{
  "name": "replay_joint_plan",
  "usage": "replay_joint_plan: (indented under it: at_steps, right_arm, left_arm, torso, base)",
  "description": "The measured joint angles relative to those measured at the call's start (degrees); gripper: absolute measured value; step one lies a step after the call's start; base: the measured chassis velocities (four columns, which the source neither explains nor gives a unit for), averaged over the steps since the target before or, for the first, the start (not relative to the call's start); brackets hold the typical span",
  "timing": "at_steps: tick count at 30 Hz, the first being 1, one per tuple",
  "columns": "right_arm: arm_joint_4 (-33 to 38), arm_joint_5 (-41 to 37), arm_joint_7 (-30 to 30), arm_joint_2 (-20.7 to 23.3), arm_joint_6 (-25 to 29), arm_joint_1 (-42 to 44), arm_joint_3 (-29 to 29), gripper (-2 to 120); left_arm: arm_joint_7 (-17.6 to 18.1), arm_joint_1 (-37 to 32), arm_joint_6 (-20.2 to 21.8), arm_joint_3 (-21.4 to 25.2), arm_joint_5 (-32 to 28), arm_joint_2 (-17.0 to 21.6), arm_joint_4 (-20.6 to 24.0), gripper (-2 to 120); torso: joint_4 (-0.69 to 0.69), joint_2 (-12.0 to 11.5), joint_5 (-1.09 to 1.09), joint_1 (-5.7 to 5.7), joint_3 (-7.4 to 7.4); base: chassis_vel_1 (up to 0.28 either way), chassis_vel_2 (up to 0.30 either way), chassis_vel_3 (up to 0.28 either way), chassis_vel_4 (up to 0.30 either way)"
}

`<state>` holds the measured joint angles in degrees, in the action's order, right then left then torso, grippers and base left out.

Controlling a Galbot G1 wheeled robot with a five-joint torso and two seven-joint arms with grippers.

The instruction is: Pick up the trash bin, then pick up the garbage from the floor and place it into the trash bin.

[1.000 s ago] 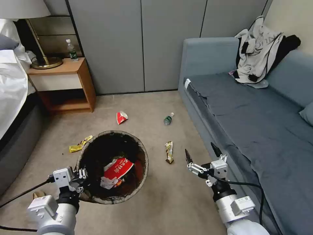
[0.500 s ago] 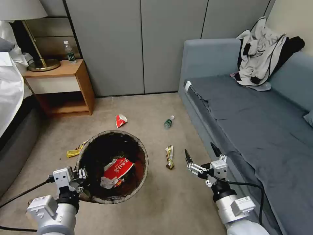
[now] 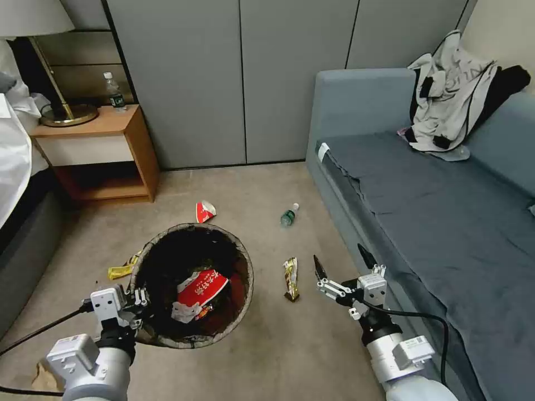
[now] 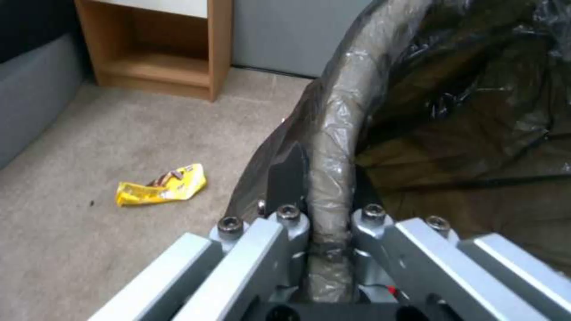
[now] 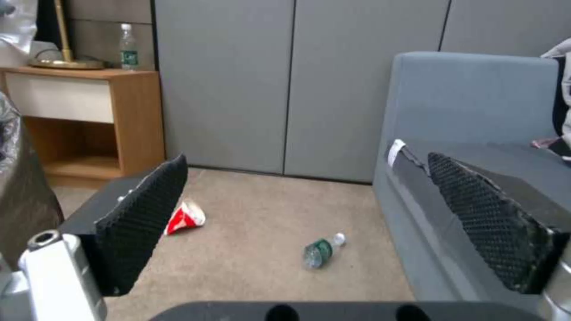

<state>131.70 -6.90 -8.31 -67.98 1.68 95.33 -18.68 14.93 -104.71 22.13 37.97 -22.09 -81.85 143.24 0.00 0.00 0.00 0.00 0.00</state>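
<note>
The trash bin (image 3: 248, 277), lined with a dark bag, hangs in front of me with my left gripper (image 3: 139, 299) shut on its near-left rim (image 4: 333, 133). A red-and-white carton (image 3: 202, 287) and white paper lie inside it. My right gripper (image 3: 339, 256) is open and holds nothing, hovering low beside the sofa. Garbage on the carpet: a gold wrapper (image 3: 291, 278) just left of the right gripper, a small bottle (image 3: 288, 215) (image 5: 322, 251), a red-and-white carton (image 3: 205, 211) (image 5: 185, 217), and a yellow wrapper (image 3: 120, 271) (image 4: 162, 184) left of the bin.
A grey sofa (image 3: 446, 223) with clothes (image 3: 451, 106) on it runs along the right. A wooden nightstand (image 3: 95, 150) with a lamp and a bottle (image 3: 114, 92) stands at the back left, and a bed (image 3: 16, 239) lies further left. Grey cabinet doors close the back. Brown paper (image 3: 47, 376) lies near my left arm.
The whole picture has shifted, so the camera has moved: the floor litter now sits lower and nearer. Both arms keep their pose, and the left gripper still holds the bin.
</note>
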Motion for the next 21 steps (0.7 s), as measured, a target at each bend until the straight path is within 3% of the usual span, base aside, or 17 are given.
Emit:
replay_joint_plan:
  at_steps: [15,21]
  right_arm:
    - [-0.98,-1.11,0.0,0.8,1.01,-0.97,1.07,100]
    - [-2.38,-2.83,-2.67,3.27,-4.71,-3.53,2.55,100]
  left_arm:
    - [0.02,-0.25,-0.01,-0.05,0.03,-0.02,0.0,3]
    - [0.1,-0.4,-0.01,-0.01,0.02,0.07,0.0,3]
  torso:
    - [0.0,-0.01,0.01,0.0,0.01]
    - [-0.01,0.0,-0.01,0.0,0.0]
  base:
    - [-0.081,0.065,0.068,-0.073]
    - [0.0,0.0,0.0,0.0]
